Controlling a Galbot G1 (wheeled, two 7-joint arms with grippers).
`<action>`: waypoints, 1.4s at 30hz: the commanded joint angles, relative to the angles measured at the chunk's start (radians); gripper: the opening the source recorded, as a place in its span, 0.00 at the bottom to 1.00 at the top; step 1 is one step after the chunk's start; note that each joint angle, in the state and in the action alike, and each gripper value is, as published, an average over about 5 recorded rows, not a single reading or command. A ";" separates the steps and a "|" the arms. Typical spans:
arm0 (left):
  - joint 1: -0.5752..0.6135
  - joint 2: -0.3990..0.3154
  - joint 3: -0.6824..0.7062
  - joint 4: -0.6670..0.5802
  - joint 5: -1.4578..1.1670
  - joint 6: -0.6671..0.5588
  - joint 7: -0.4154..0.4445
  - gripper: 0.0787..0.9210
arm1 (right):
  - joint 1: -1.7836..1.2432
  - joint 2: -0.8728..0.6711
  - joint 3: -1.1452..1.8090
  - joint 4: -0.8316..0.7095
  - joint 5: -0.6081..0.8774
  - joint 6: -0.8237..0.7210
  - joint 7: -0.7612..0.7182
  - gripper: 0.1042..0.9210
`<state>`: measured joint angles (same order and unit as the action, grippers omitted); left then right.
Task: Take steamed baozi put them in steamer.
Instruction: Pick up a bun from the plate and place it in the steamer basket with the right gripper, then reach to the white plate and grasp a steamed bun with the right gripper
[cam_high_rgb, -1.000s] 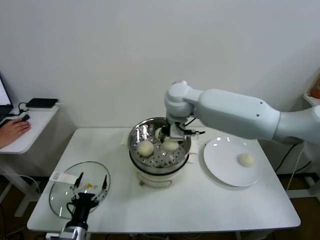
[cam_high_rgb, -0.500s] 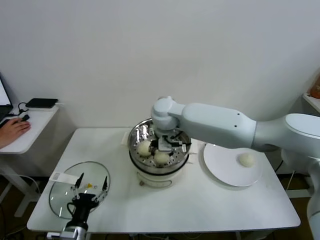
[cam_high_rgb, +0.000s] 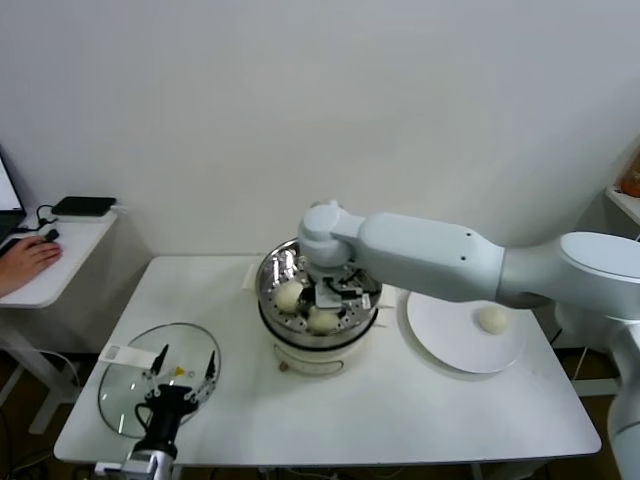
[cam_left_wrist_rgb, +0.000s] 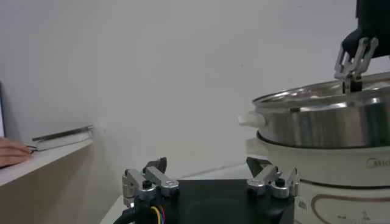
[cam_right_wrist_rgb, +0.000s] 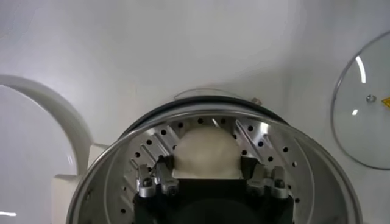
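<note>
Head view: right gripper (cam_high_rgb: 327, 300) inside shiny perforated steel steamer (cam_high_rgb: 272, 290), fingers either side of a smooth cream bun (cam_right_wrist_rgb: 206, 152) (grip or gap, cannot tell) | second bun (cam_high_rgb: 290, 295) beside it | third on round white plate (cam_high_rgb: 440, 335) | left gripper (cam_high_rgb: 182, 375) spread over glass lid (cam_high_rgb: 120, 385)

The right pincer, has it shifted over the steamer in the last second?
Yes. The right pincer, around a baozi, went from the steamer's plate-side rim toward its near middle, away from the white plate.
</note>
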<state>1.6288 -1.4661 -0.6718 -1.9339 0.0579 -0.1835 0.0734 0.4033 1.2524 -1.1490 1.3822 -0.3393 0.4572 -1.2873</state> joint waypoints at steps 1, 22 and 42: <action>-0.003 0.000 0.003 0.002 0.000 0.003 0.000 0.88 | -0.010 -0.002 0.001 -0.004 -0.002 0.004 0.001 0.73; -0.003 -0.004 0.004 0.003 0.002 0.004 -0.001 0.88 | 0.030 -0.006 0.013 -0.012 0.043 0.023 -0.008 0.88; 0.003 0.006 0.011 -0.011 -0.009 0.000 0.000 0.88 | 0.376 -0.288 -0.225 -0.137 0.751 -0.343 -0.002 0.88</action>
<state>1.6296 -1.4629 -0.6604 -1.9372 0.0548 -0.1807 0.0725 0.6047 1.1271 -1.2025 1.3196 -0.0195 0.3405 -1.3015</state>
